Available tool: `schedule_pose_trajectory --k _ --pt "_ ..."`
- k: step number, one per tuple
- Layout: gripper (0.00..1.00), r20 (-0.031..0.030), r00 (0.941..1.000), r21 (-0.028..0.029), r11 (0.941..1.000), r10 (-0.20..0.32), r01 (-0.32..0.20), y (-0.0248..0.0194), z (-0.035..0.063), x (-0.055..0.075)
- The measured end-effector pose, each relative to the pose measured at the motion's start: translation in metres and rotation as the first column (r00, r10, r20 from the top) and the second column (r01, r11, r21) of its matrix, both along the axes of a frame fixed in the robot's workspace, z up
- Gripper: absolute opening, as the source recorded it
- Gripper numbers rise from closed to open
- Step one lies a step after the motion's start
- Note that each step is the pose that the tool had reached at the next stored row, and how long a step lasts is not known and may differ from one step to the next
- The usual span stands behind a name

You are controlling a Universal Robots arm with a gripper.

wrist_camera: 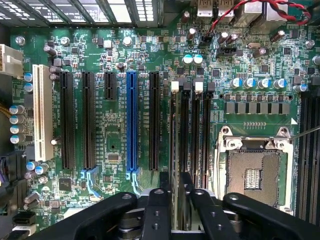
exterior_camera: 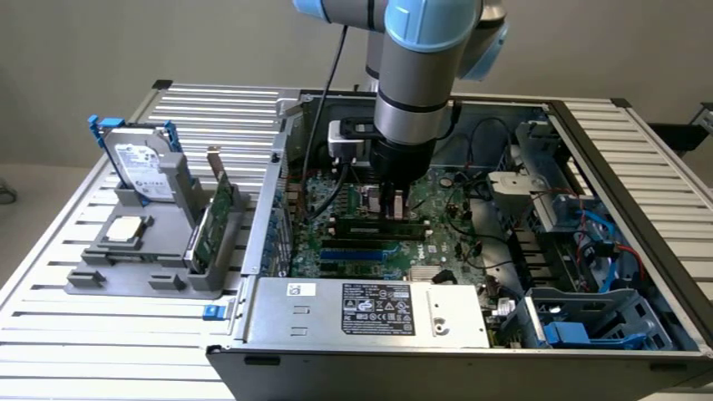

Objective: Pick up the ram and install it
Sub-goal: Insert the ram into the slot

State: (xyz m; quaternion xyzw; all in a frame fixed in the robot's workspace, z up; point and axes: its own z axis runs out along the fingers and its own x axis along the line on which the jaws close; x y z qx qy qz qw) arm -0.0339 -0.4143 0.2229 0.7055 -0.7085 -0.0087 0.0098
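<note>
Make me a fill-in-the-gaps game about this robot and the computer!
1. The black fingers pinch the ram at a ____ motherboard.
2. Besides the white slot, one coloured slot is ____.
3. The hard drive stands ____ the computer case.
Missing words: green, blue, outside.

Illumination is bright, diffuse and even. The pale table (exterior_camera: 635, 167) slats return mild glare, while the case (exterior_camera: 446, 376) interior sits in soft shadow beneath my arm. In the wrist view, my fingers (wrist_camera: 157, 215), closed around the ram (wrist_camera: 173, 150), render near-black against the evenly lit motherboard (wrist_camera: 112, 135).
</note>
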Motion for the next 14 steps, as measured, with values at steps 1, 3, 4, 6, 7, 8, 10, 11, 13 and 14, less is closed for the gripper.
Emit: schedule_pose_trajectory --k 1,3,4,6,7,8,10,11,13,14 --pt "0.27 0.0 1.0 0.0002 1.0 0.0 0.0 0.0 0.0003 0.0" --pt "0.34 0.0 1.0 0.0002 1.0 0.0 0.0 0.0 0.0032 0.0" --pt "0.34 -0.0001 1.0 -0.0001 1.0 0.0 0.0 0.0 0.0059 0.0" --pt "0.34 -0.0005 1.0 0.0001 1.0 0.0 0.0 0.0 0.0118 0.0" --pt "0.34 -0.0008 1.0 0.0 1.0 0.0 0.0 0.0 0.0142 0.0" --pt "0.34 -0.001 1.0 0.0 1.0 0.0 0.0 0.0 0.0161 0.0" --pt "0.34 -0.0011 1.0 0.0001 1.0 0.0 0.0 0.0 0.0194 -0.001" --pt "0.34 -0.0012 1.0 0.0001 1.0 0.0 0.0 0.0 0.0208 -0.002" --pt "0.25 -0.0012 1.0 0.0 1.0 0.0 0.0 0.0 0.0235 -0.005" --pt "0.25 -0.0011 1.0 0.0 1.0 0.0 0.0 0.0 0.0248 -0.006"
